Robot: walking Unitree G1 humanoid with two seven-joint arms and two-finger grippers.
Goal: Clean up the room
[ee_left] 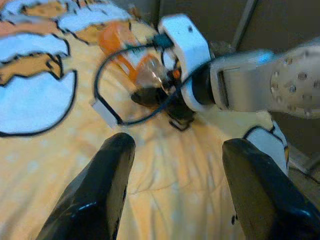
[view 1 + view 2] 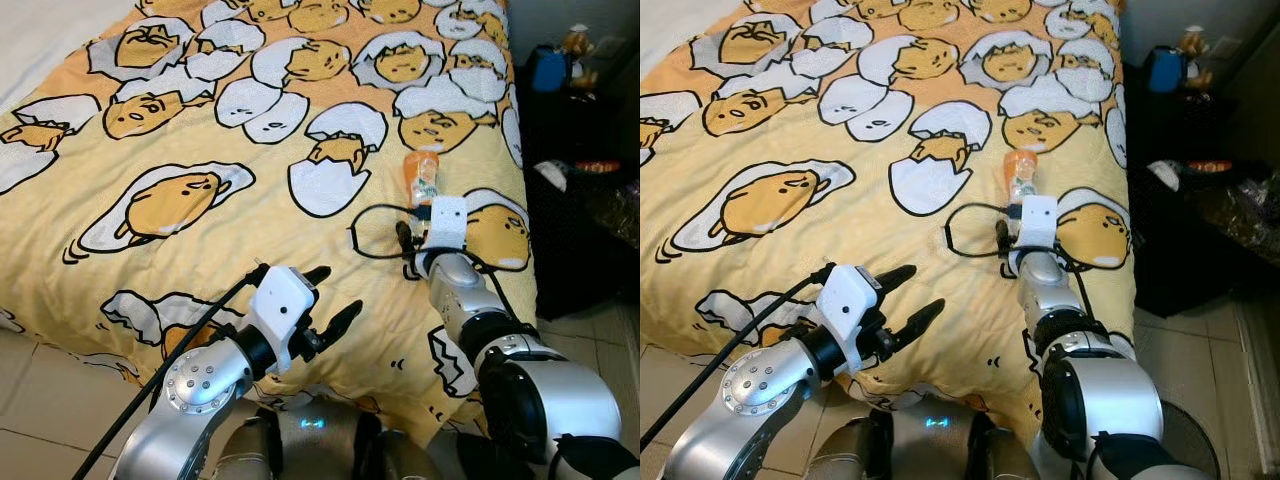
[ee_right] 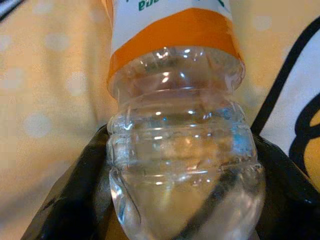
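Hovering nearest over the bed's front edge, the left gripper has its two fingers apart, holding nothing. Farther on, the right gripper clamps the clear base of one bottle lying on the bedspread; its wrist hides one of those fingers from the head views. One dark shelf stands beyond, its contents hard to make out.

Stretched out over the yellow egg-print bed, right gripper at the base of a clear bottle with an orange label, lying flat. Hovered low near the bed's front edge, left gripper, black fingers apart. Stood alongside, dark shelf.
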